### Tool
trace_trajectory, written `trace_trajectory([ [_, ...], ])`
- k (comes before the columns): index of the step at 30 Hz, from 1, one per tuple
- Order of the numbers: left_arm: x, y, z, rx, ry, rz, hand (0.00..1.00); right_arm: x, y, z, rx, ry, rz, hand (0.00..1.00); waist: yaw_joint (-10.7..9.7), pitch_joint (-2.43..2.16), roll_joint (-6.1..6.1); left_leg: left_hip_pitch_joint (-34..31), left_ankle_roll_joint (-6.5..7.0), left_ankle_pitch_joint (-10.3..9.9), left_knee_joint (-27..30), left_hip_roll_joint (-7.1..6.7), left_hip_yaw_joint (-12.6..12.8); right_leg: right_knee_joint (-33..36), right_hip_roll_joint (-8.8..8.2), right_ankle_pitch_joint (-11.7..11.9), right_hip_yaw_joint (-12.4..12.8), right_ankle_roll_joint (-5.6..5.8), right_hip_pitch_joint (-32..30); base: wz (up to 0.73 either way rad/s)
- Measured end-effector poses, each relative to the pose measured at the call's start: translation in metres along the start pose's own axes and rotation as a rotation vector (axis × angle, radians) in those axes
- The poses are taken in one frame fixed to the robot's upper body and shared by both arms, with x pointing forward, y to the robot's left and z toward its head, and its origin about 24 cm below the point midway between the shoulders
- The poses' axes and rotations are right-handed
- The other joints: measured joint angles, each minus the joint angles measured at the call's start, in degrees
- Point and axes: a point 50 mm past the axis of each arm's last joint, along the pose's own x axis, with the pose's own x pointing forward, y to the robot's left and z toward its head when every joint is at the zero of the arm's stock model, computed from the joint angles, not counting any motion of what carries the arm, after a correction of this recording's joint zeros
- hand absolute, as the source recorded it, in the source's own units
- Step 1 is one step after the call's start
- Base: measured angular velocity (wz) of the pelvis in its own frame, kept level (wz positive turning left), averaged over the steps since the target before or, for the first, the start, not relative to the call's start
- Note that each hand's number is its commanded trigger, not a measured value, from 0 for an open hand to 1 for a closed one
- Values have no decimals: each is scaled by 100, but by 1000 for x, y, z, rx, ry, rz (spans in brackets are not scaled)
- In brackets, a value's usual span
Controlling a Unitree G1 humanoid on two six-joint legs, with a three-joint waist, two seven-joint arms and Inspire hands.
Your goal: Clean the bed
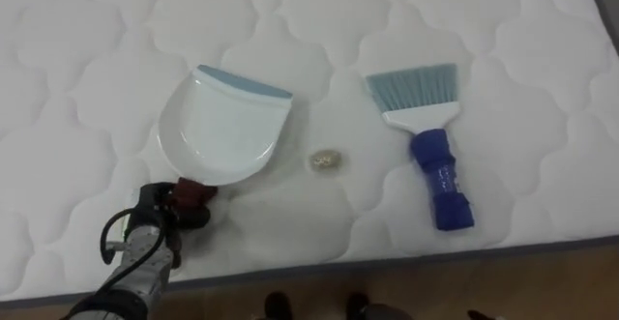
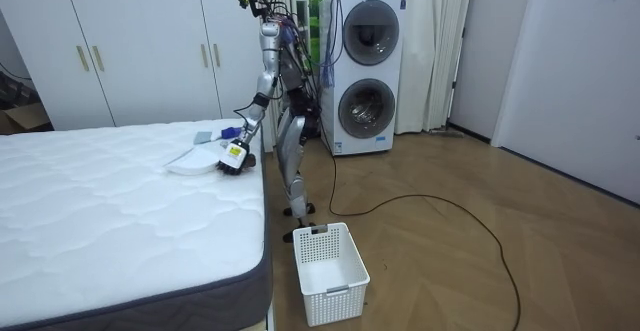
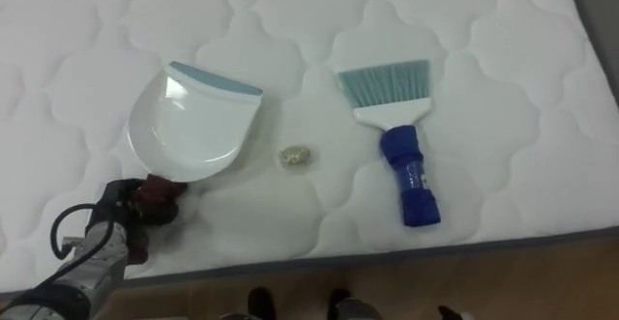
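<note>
Left eye view: left hand (image 1: 164,209) apparently clamped on white dustpan (image 1: 222,127) handle, small crumpled scrap (image 1: 327,159) between dustpan and blue hand brush (image 1: 430,146), all on mattress (image 1: 97,49)

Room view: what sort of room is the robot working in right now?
Probably a bedroom with a laundry corner: a bed with a bare quilted top, tall white wardrobe doors behind it, and two stacked front-loading machines against the far wall.

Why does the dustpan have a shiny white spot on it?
Right eye view: the dustpan has a bright glare patch just below its blue lip, probably room light bouncing off the smooth plastic. Left eye view: the same spot looks much fainter.
</note>
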Motion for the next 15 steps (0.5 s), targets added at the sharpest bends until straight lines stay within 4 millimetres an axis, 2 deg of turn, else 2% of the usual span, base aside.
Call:
trace_trajectory([
  [10, 0, 0, 1, 11, -5, 1, 100, 0, 1, 7, 13, -28, -6, 0, 43, 0, 0, 4, 12, -7, -31, 2, -2, -13, 3, -1, -16, 2, 2, 0],
  [15, 1, 5, 4, 113, -43, 34, 100, 0, -1, 8, 43, -50, -18, 0, 16, -1, 1, 15, 13, -8, -44, 15, 9, -27, 15, -2, -12, -2, 7, 0],
])
